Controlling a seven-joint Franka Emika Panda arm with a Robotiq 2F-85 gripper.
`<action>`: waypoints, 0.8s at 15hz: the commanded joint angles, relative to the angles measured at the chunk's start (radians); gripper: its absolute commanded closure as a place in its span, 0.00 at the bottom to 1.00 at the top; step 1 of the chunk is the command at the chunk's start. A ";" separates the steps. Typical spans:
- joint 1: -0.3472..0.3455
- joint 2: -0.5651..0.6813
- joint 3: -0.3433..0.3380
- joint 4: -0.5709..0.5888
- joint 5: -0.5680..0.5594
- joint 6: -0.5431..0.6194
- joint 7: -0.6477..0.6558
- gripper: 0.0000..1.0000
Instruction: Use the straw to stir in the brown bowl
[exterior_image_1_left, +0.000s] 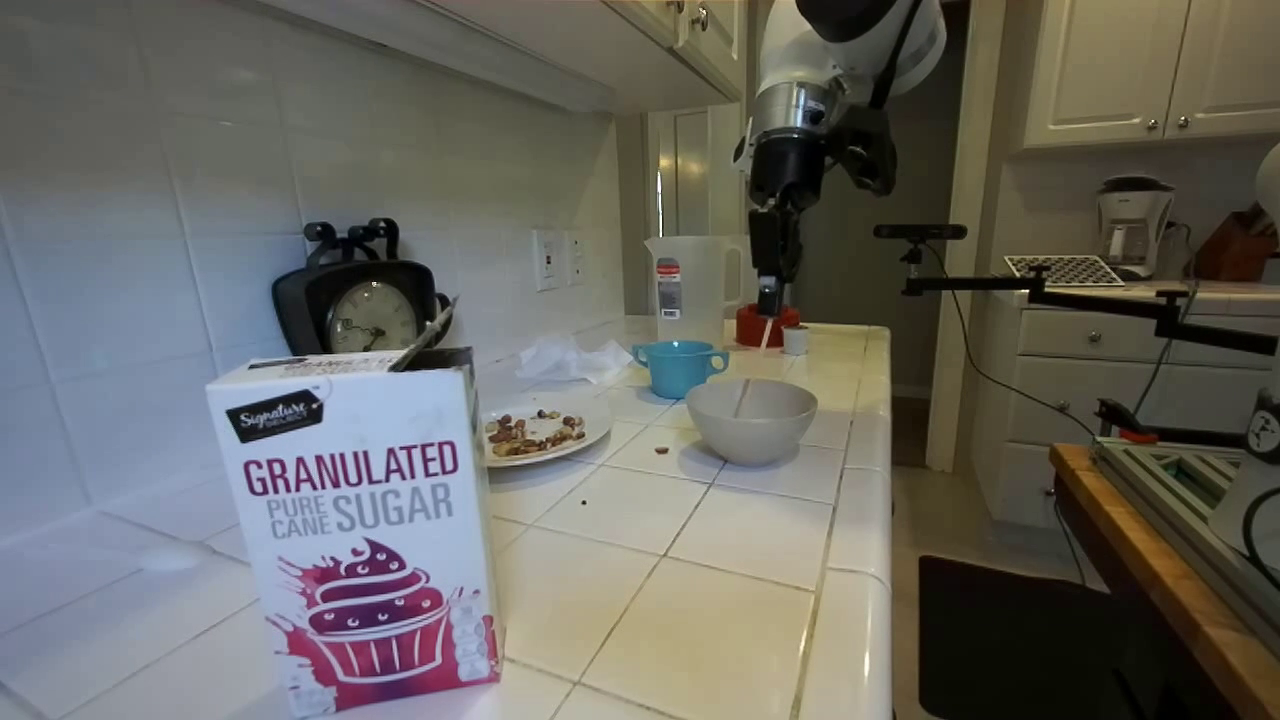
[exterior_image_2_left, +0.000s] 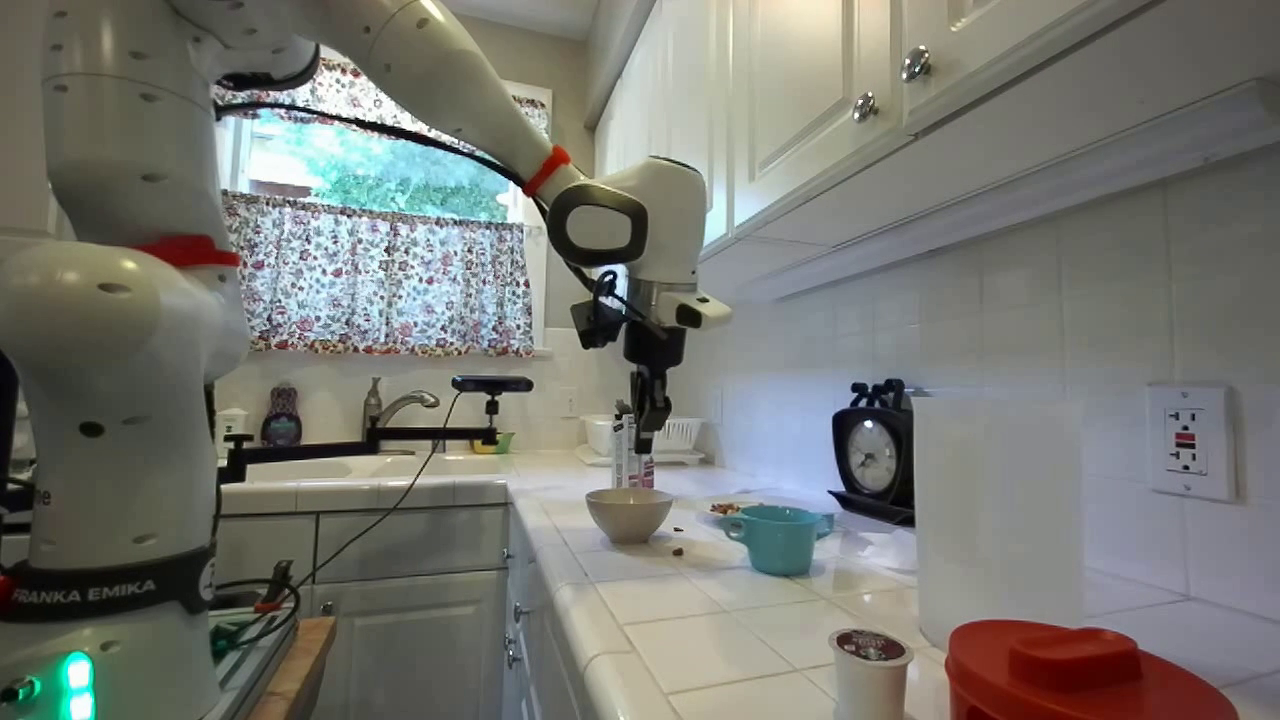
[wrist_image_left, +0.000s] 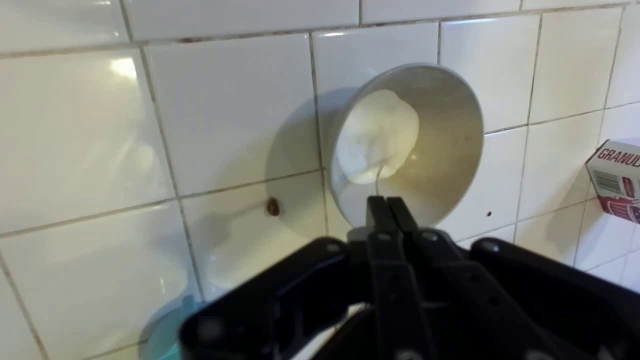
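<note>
My gripper (wrist_image_left: 384, 201) is shut on a thin straw (wrist_image_left: 378, 176), which reaches down from the fingertips into the pale greyish-white bowl (wrist_image_left: 452, 135). The straw's lower end overlaps the white contents (wrist_image_left: 375, 132) in the wrist view. In an exterior view the gripper (exterior_image_1_left: 769, 295) is above the bowl (exterior_image_1_left: 752, 430), and part of the straw (exterior_image_1_left: 767, 333) shows under the fingertips. In an exterior view the gripper (exterior_image_2_left: 645, 440) is above the bowl (exterior_image_2_left: 628, 518), with the straw hard to make out. No small reddish-brown bowl shows in any view.
A light blue cup (exterior_image_1_left: 680, 370) stands beside the bowl. A plate (exterior_image_1_left: 598, 425) of nuts, a sugar box (exterior_image_1_left: 360, 540), a clock (exterior_image_1_left: 370, 320), a clear pitcher (exterior_image_1_left: 695, 295), a red lid (exterior_image_2_left: 1080, 665) and a coffee pod (exterior_image_2_left: 870, 675) are on the counter. Cabinets (exterior_image_2_left: 810, 110) hang above.
</note>
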 joint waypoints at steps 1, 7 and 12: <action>-0.002 -0.044 0.004 -0.034 0.013 -0.005 -0.021 0.99; 0.026 -0.088 0.024 -0.060 0.012 -0.029 -0.038 0.99; 0.046 -0.054 0.043 -0.035 0.006 -0.021 -0.017 0.99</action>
